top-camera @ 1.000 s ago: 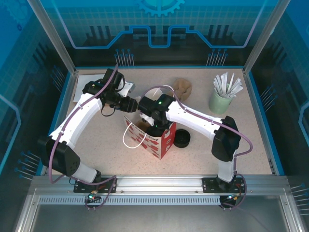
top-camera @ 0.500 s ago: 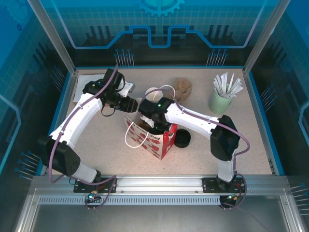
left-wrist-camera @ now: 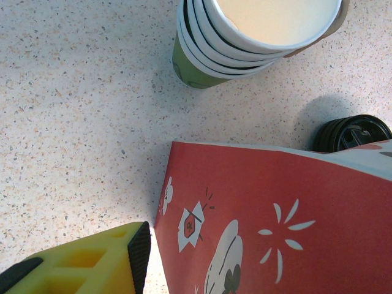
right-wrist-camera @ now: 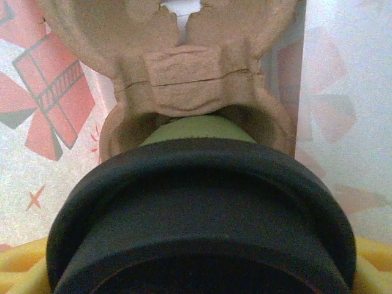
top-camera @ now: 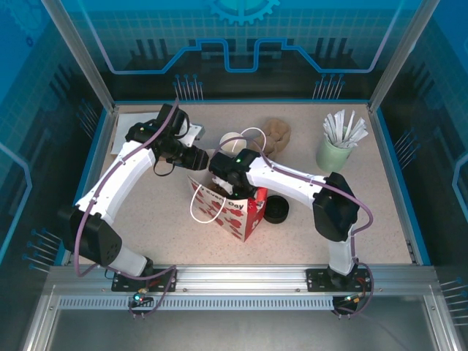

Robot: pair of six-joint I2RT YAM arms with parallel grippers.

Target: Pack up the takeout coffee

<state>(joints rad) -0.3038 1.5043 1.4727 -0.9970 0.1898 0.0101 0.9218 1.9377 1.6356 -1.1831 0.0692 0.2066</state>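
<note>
The takeout coffee (right-wrist-camera: 197,130) is a green cup under a black lid (right-wrist-camera: 202,208). My right gripper (right-wrist-camera: 196,272) is shut on it; yellow fingers (right-wrist-camera: 18,269) show at both lower corners. The cup is inside the red patterned bag (top-camera: 238,216), down in a hollow of a brown pulp carrier (right-wrist-camera: 196,79) lying in the bag. From above, my right gripper (top-camera: 232,190) reaches down into the bag's mouth and hides the cup. My left gripper (top-camera: 205,159) is at the bag's back left rim. One yellow finger (left-wrist-camera: 92,263) stands a little apart from the bag's wall (left-wrist-camera: 294,226); its partner is hidden.
A stack of green cups (top-camera: 232,139) (left-wrist-camera: 245,43) stands just behind the bag. A stack of black lids (top-camera: 276,210) (left-wrist-camera: 355,131) lies to the bag's right. Another brown pulp piece (top-camera: 276,133) sits at the back. A mint cup of white sticks (top-camera: 336,146) stands back right.
My right gripper is still in nearly the same spot in the bag with the cup. The left arm has stayed put.
</note>
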